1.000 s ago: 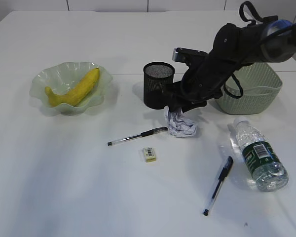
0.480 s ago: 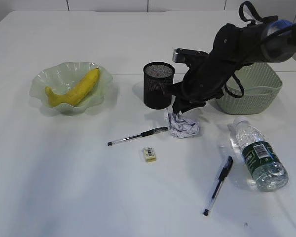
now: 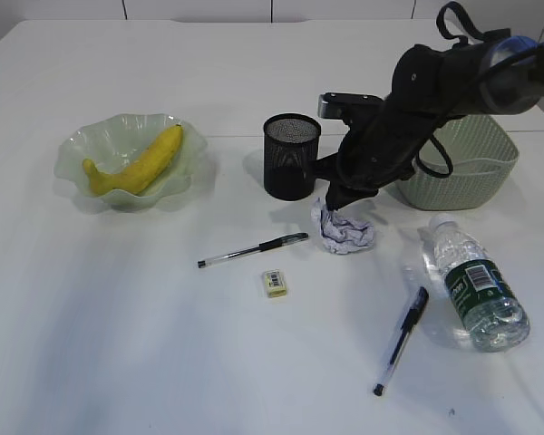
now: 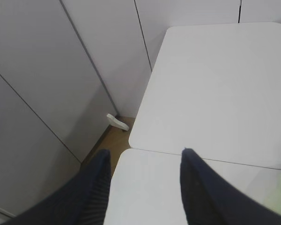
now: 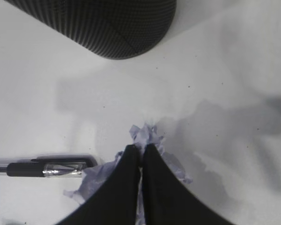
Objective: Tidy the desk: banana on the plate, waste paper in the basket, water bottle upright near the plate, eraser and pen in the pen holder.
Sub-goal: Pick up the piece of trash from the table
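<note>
Fingers [image 5: 131,187] of the right gripper [image 5: 141,157] are pressed together on the waste paper [image 3: 346,232], pinching a fold of it beside the pen holder [image 3: 291,156] on the worktop [image 3: 118,326]; left gripper [image 4: 145,161] fingers stand spread, holding nothing; banana [image 3: 138,164] lies on the plate [image 3: 77,145]; basket [image 3: 467,163] is behind.
</note>
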